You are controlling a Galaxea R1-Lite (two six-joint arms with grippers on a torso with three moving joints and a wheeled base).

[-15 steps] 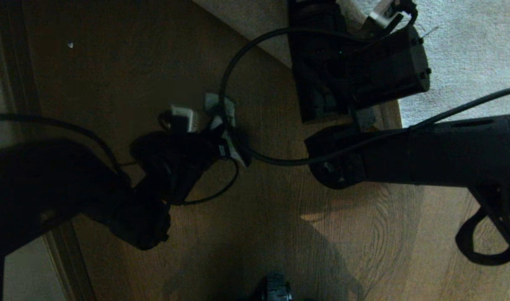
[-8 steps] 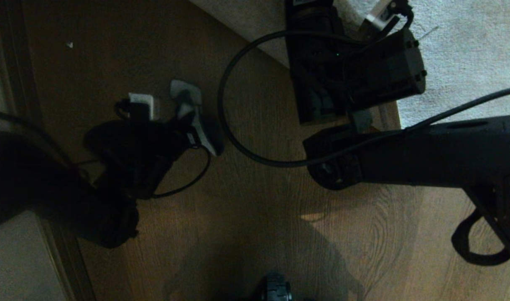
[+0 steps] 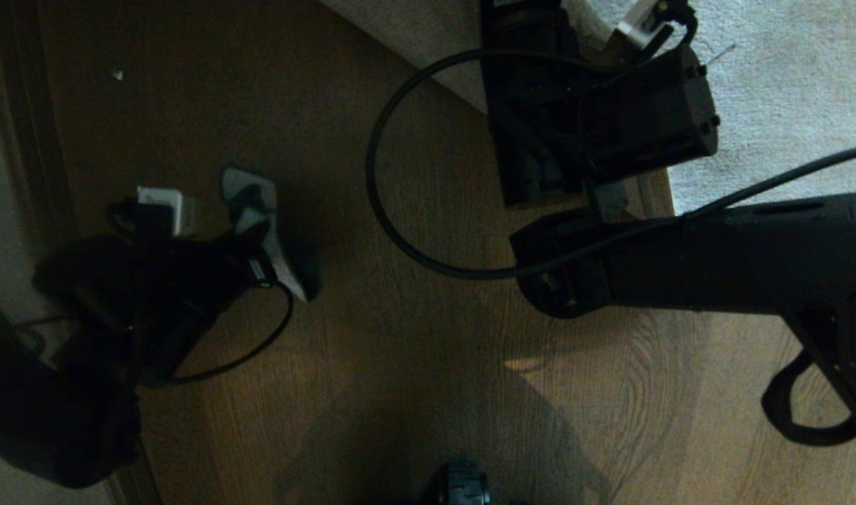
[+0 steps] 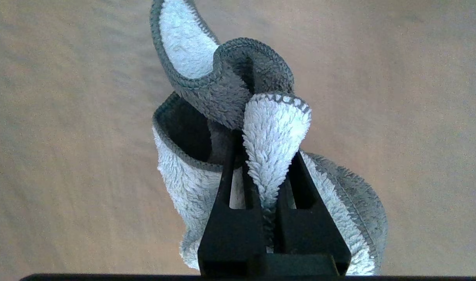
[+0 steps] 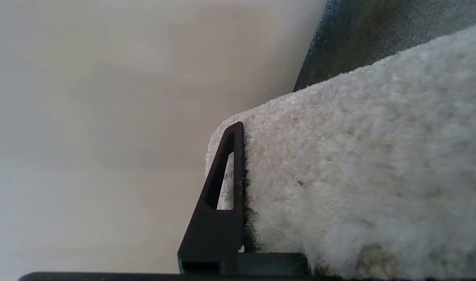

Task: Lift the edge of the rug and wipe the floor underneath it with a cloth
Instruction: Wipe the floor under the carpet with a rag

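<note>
My left gripper [image 4: 263, 150] is shut on a fluffy grey and pale blue cloth [image 4: 275, 125], which hangs bunched over the brown wood floor [image 4: 66, 136]. In the head view that cloth [image 3: 259, 224] sits left of centre at the tip of my left gripper [image 3: 249, 256]. The light grey-beige rug [image 3: 786, 105] fills the top right. My right arm [image 3: 716, 252] reaches in from the right to the rug's corner. My right gripper [image 5: 253, 148] is shut on the rug edge [image 5: 359, 175]; one black finger [image 5: 222, 203] shows and the pile hides the other.
A dark baseboard and pale wall [image 3: 21, 140] run along the left side. A black cable [image 3: 379, 175] loops over the floor between the arms. A small white speck [image 3: 117, 74] lies at the far left. Part of my base [image 3: 463, 487] shows at the bottom edge.
My left gripper has carried the cloth to the left across the floor, away from the rug. The right arm has kept still with the rug edge in its grip.
</note>
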